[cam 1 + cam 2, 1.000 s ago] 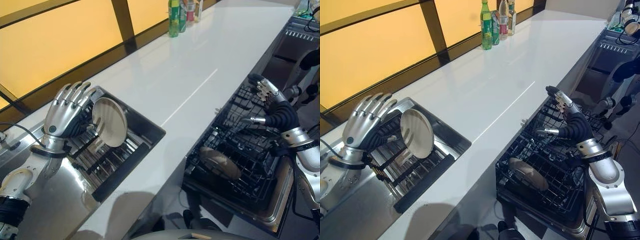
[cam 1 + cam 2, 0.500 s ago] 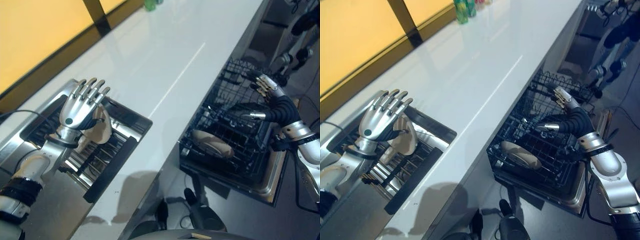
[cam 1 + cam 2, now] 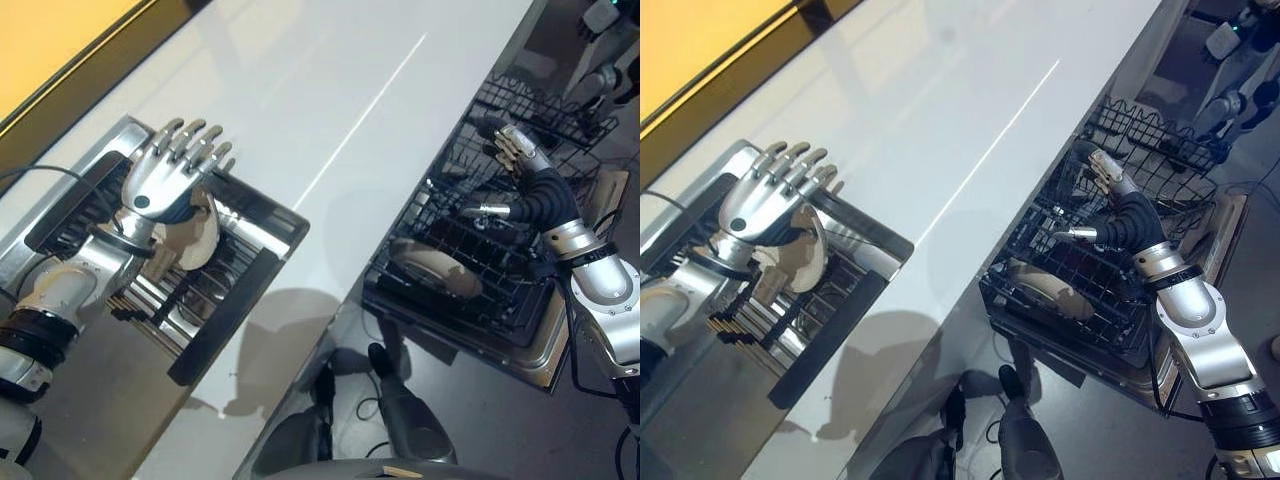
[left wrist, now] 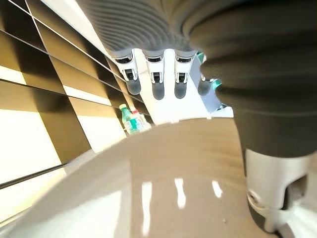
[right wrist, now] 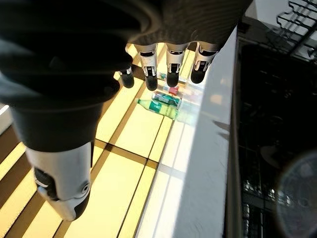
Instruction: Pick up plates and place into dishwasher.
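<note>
**Left eye view: one plate at the left hand, one already in the dishwasher rack**

Left eye view and its twin look down on a long white counter [image 3: 330, 110] that runs between the two hands. Set into it under the left hand [image 3: 165, 180] is a steel sink [image 3: 120, 345] holding a dark slatted drying rack [image 3: 215, 300]. A cream plate [image 3: 200, 235] stands on edge in that rack, directly below and in front of the palm. The hand's fingers are straight and spread, pointing away from the robot. The left wrist view shows the plate's [image 4: 163, 173] pale surface close under the palm, with the fingers [image 4: 156, 74] reaching out past its rim and the thumb down at its face; whether the hand actually touches the plate cannot be told.

Beyond the counter's edge, under the right hand [image 3: 1110, 205], sits the black wire dishwasher rack [image 3: 1080, 290]. A second plate [image 3: 1045, 290] lies tilted among its tines, below the hand and nearer the robot. The right hand hovers over the rack with fingers straight and thumb stuck out sideways, holding nothing. Its wrist view shows those fingers [image 5: 171, 62] extended, with green bottles [image 5: 161, 101] far off past them.
</note>
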You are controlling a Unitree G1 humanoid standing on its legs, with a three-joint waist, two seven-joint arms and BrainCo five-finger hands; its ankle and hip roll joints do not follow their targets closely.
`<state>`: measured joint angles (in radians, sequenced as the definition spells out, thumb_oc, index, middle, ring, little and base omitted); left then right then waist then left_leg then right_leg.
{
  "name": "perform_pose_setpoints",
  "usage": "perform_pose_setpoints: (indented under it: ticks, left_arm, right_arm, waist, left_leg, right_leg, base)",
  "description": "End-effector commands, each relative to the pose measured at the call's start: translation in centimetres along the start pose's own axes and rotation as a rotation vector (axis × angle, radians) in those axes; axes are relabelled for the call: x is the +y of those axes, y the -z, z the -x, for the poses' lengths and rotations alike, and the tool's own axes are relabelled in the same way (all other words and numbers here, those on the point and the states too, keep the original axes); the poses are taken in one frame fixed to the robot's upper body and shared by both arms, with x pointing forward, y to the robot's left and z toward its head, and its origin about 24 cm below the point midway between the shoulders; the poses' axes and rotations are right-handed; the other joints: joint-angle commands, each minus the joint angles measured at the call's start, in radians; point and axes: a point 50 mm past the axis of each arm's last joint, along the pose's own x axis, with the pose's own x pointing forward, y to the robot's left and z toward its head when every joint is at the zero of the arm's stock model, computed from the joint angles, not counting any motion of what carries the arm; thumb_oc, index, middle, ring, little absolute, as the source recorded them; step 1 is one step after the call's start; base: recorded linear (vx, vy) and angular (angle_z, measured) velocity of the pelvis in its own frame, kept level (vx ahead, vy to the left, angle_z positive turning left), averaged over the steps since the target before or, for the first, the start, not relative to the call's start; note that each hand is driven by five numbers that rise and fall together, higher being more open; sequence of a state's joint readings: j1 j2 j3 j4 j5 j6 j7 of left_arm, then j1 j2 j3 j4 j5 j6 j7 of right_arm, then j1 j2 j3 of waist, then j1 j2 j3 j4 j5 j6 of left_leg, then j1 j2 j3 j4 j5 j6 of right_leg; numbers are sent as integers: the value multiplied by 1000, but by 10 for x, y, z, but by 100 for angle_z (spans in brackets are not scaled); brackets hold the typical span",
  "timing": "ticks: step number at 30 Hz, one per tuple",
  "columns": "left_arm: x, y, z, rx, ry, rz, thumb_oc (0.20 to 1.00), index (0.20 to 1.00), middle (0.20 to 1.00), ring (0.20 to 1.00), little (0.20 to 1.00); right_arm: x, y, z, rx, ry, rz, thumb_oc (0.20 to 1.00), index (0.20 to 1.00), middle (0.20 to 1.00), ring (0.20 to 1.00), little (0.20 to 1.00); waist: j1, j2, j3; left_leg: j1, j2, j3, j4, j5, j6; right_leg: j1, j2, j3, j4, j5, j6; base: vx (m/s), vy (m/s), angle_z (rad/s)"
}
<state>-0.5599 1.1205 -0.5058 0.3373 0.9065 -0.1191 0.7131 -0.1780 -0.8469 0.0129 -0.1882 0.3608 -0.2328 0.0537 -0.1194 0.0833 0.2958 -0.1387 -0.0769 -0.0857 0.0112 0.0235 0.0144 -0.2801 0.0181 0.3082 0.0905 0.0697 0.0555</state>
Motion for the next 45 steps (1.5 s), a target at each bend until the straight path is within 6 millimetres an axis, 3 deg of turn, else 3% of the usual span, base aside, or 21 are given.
perform_pose_setpoints:
  ticks: [1, 3, 26, 34, 45]
  left_arm:
    - [-17, 29, 13, 115, 186, -105, 959, 959, 959, 959, 959]
    - [-18, 32, 16, 128, 203, -100, 200, 200, 200, 200, 200]
    - [-28, 15, 59, 153, 170, 4, 200, 200, 200, 200, 200]
    - [-15, 33, 72, 353, -13, 1, 200, 200, 200, 200, 200]
    - [2, 40, 89, 662, -303, 115, 200, 200, 200, 200, 200]
  right_arm:
    - [-9, -27, -11, -148, 24, 66, 1000, 1000, 1000, 1000, 1000]
    - [-10, -26, -10, -144, 23, 67, 1000, 1000, 1000, 1000, 1000]
    - [-5, -5, 15, -12, 32, 22, 1000, 1000, 1000, 1000, 1000]
    - [-1, 3, 28, 29, 46, -7, 1000, 1000, 1000, 1000, 1000]
    - [7, 8, 37, 77, 68, -51, 1000, 1000, 1000, 1000, 1000]
  waist:
    - [-28, -31, 6]
    - [-27, -30, 5]
    - [25, -40, -84]
    - [40, -55, -128]
    - [67, -88, -206]
  left_leg:
    - [-73, -9, -5, 54, 19, 36]
    - [-68, -10, -6, 52, 18, 36]
    - [52, -23, -49, 23, -7, 43]
    - [94, -23, -56, 6, -12, 46]
    - [165, -17, -88, -43, -1, 44]
  right_leg:
    - [29, -41, -16, 7, 31, 35]
    - [34, -42, -18, 5, 30, 35]
    - [146, -58, -69, -17, 2, 42]
    - [182, -58, -77, -27, -1, 46]
    - [238, -48, -95, -39, -9, 38]
  base:
    - [0, 0, 0]
    - [0, 0, 0]
    - [56, -7, 5]
    - [67, -27, 3]
    - [67, -38, 6]
